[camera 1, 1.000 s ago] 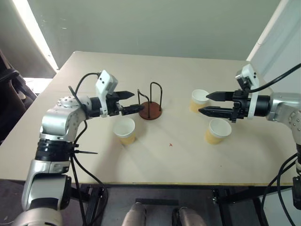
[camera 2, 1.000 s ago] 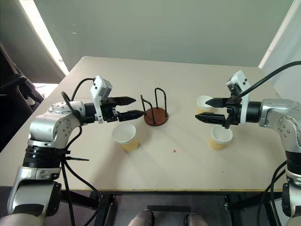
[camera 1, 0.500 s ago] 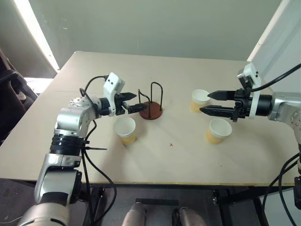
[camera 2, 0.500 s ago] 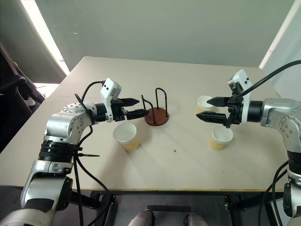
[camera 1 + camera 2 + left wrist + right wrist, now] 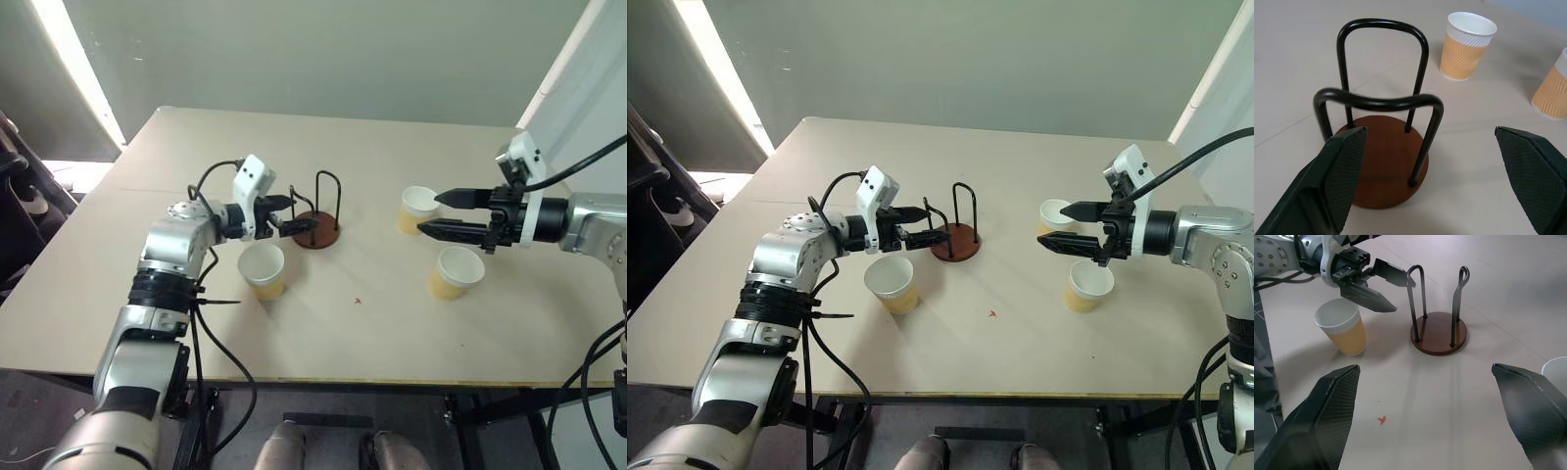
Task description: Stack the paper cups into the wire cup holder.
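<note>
Black wire loops of the wire cup holder [image 5: 315, 213] stood right by your left gripper [image 5: 289, 214], its fingers wide apart and empty. Your right gripper [image 5: 443, 213] was spread too, near two paper cups [image 5: 415, 209]; a third sat by the holder. A bump could tip the holder over.

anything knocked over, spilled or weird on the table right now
Nothing stands out. All three paper cups stand upright and apart on the table; the wire cup holder sits upright and empty.
</note>
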`<state>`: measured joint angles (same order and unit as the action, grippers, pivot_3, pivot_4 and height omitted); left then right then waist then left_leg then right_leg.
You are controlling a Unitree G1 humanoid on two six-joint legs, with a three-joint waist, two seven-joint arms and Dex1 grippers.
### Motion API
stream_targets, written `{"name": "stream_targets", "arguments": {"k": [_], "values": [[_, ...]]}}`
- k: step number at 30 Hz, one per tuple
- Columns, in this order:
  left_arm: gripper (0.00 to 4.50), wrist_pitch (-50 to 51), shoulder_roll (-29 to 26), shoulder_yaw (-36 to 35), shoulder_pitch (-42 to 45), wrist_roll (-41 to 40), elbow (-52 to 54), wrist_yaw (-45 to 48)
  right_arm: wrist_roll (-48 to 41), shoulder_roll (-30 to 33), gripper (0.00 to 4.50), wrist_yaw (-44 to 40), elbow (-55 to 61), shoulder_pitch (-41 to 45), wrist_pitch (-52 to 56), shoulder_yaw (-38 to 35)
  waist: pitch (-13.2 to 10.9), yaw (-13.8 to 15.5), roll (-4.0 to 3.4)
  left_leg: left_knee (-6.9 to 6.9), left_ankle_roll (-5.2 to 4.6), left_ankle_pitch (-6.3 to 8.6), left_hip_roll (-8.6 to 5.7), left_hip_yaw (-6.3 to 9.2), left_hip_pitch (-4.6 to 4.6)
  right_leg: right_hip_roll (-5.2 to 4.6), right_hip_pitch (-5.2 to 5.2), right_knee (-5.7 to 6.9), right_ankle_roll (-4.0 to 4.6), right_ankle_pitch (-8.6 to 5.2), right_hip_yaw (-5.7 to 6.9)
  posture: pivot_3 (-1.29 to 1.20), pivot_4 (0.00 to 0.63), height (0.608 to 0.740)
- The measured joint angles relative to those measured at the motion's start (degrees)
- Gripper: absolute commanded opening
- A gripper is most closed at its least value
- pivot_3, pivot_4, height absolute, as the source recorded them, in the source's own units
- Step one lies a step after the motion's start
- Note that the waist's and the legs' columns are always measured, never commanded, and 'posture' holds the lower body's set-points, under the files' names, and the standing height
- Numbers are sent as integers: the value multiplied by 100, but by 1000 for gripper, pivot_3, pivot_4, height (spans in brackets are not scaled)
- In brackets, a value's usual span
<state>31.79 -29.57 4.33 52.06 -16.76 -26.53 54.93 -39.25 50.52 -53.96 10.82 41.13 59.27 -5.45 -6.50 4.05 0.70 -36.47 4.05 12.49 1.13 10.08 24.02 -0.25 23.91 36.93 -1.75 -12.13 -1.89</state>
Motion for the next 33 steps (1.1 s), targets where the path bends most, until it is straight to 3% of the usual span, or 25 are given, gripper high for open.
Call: {"name": "stream_targets", "arguments": {"k": [10, 13, 24, 33], "values": [[4478, -352, 327, 24, 337, 220, -511, -7, 0, 0, 4500, 47, 44, -22, 0, -13, 0, 7, 0, -7, -6, -3, -18, 0, 2, -2, -2, -2, -6, 3, -3, 0, 150, 740], [3897, -469, 390, 24, 341, 302, -633, -8, -1, 0, 4500, 80, 49, -24, 1, -15, 0, 8, 0, -8, -9, -5, -18, -1, 3, -2, -2, -3, -8, 3, -4, 0, 150, 740], [22, -811, 483, 16, 343, 381, -1007, 8, -55, -26, 4500, 153, 67, -39, 1, -18, 0, 13, 0, -11, -14, -9, -23, -1, 4, -3, -3, -3, -13, 3, -6, 0, 150, 740], [22, -1047, 506, -5, 420, 450, -1144, 522, -195, 12, 4500, 162, 146, -220, 57, -76, 2, 23, -3, -17, -25, -14, -31, 0, 4, -10, -11, -5, -26, 4, -13, 0, 150, 740]]}}
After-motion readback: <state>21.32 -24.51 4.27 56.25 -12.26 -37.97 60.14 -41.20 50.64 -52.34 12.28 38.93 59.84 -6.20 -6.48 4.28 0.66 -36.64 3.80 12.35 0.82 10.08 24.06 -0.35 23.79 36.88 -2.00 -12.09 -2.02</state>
